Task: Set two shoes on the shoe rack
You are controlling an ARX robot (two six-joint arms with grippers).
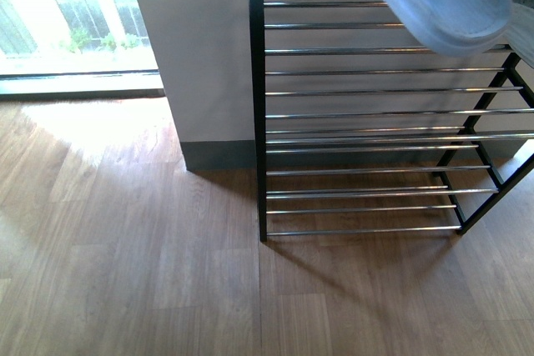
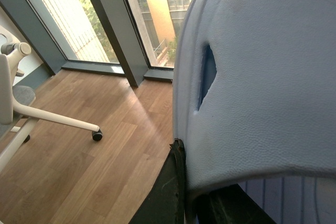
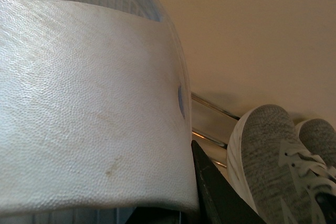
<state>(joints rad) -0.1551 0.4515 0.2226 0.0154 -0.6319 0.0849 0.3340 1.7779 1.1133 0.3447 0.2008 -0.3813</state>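
The shoe rack (image 1: 260, 122), a black frame with silver rods, stands at the right of the front view. A pale blue slide (image 1: 442, 2) hangs over its upper rods; no gripper shows there. In the left wrist view my left gripper (image 2: 189, 184) is shut on the strap of a pale blue slide (image 2: 262, 87), with one black finger (image 2: 170, 187) against the strap's edge. My right gripper (image 3: 178, 198) is shut on another pale blue slide (image 3: 89, 103). Right beside it, two grey knit sneakers (image 3: 262, 150) (image 3: 317, 140) sit on the rack's rods (image 3: 212, 107).
A white wall pillar (image 1: 192, 56) stands just left of the rack, with a floor-level window (image 1: 75, 14) beyond it. A white office chair (image 2: 52, 121) on castors shows in the left wrist view. Wooden floor (image 1: 125, 264) spreads in front of the rack.
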